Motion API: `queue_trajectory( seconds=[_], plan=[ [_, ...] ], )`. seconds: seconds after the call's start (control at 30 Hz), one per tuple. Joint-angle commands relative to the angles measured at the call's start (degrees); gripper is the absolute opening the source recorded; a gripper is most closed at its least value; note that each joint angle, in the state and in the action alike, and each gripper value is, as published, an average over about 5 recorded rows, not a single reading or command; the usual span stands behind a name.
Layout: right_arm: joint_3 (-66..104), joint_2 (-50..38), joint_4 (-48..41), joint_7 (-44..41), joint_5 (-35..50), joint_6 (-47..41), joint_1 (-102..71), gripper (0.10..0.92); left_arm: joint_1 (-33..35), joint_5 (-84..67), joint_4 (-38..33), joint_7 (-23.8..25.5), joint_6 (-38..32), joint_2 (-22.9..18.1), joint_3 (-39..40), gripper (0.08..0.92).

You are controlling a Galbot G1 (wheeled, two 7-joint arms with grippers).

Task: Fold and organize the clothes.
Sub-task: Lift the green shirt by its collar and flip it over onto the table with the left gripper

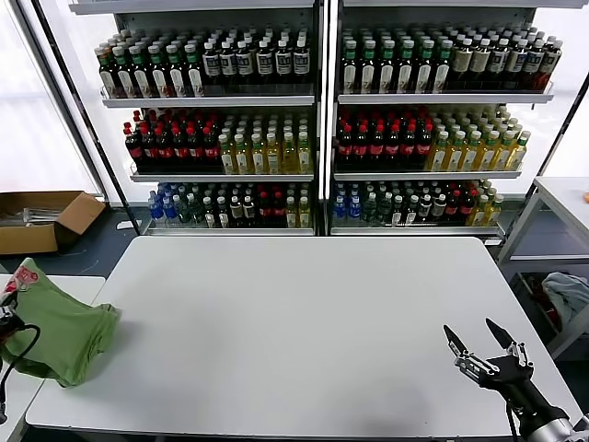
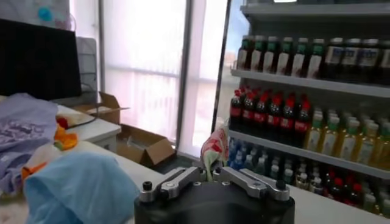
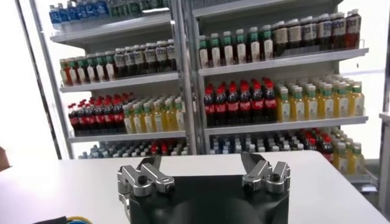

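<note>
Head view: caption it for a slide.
Left gripper shut on green shirt at table edge; right gripper open.

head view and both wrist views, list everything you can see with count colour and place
polo shirt: one, light green with a red-and-white print at its top corner, hanging over the white table's left edge, pinched in the left gripper
white table: one, centre, bare top
drink shelves: two units behind the table, rows of dark, red-capped, yellow and blue bottles
cardboard boxes: two, brown, on the floor at far left
blue cloth: one, light blue, on the side table beside the left arm
left gripper: shut on the shirt, at the table's left edge
right gripper: open, empty, above the table's near right corner
</note>
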Motion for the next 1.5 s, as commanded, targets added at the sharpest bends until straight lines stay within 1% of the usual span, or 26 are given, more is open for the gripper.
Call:
queue_trajectory(
  seconds=[0.03, 0.17, 0.27, 0.33, 0.4, 0.5, 0.73, 0.97, 1.03, 1.17, 1.3, 1.5],
  plan=[
    [0.2, 0.2, -0.5, 0.4, 0.4, 0.3, 0.3, 0.823, 4.7, 9.9, -13.4, -2.9, 0.0, -10.3, 17.2, 0.102],
    [-0.6, 0.8, 0.0, 0.5, 0.0, 0.1, 0.5, 0.823, 8.3, 14.7, -17.2, -5.0, -0.3, -15.7, 30.5, 0.102],
    [-0.6, 1.1, 0.4, 0.5, 0.0, 0.1, 0.2, 0.823, 10.1, 18.2, -18.3, -6.2, -0.5, -17.7, 39.2, 0.102],
    [-0.5, 1.2, 0.7, 0.5, 0.0, 0.0, -0.2, 0.823, 10.3, 19.7, -17.6, -6.6, -0.6, -18.1, 44.3, 0.102],
    [-0.5, 1.3, 0.9, 0.5, 0.0, 0.0, -0.5, 0.823, 9.1, 20.1, -15.5, -7.0, -0.6, -18.4, 49.2, 0.102],
    [-0.5, 1.4, 1.4, 0.6, -0.1, -0.1, -1.1, 0.823, 5.8, 18.7, -11.7, -8.1, -0.6, -18.8, 53.3, 0.102],
    [-1.1, 1.4, 2.9, 0.6, -0.5, -1.0, -2.5, 0.823, -2.6, 11.2, -7.8, -10.1, -0.5, -18.8, 55.5, 0.102],
    [-6.6, 0.4, 4.2, 1.3, -2.9, -2.5, -1.7, 0.823, -8.7, 7.2, -3.6, -9.5, -2.4, -18.4, 56.1, 0.104],
    [-8.9, 0.1, 4.4, 1.7, -4.1, -3.1, -1.2, 0.823, -9.7, 6.9, -2.7, -8.7, -3.5, -18.5, 56.2, 0.122],
    [-13.2, -0.7, 4.4, 2.9, -5.2, -5.3, 0.1, 0.823, -9.6, 6.8, -3.5, -6.3, -5.0, -18.3, 55.8, 0.216],
    [-18.2, -2.1, 3.4, 4.8, -3.4, -9.2, 2.5, 0.823, -7.7, 6.3, -6.7, -4.2, -5.9, -17.0, 53.6, 0.338],
    [-32.1, -3.0, -1.4, 8.8, -3.3, -13.5, 10.0, 0.823, -5.8, 2.8, -11.6, -2.5, -6.0, -14.0, 44.5, 0.511]
  ],
)
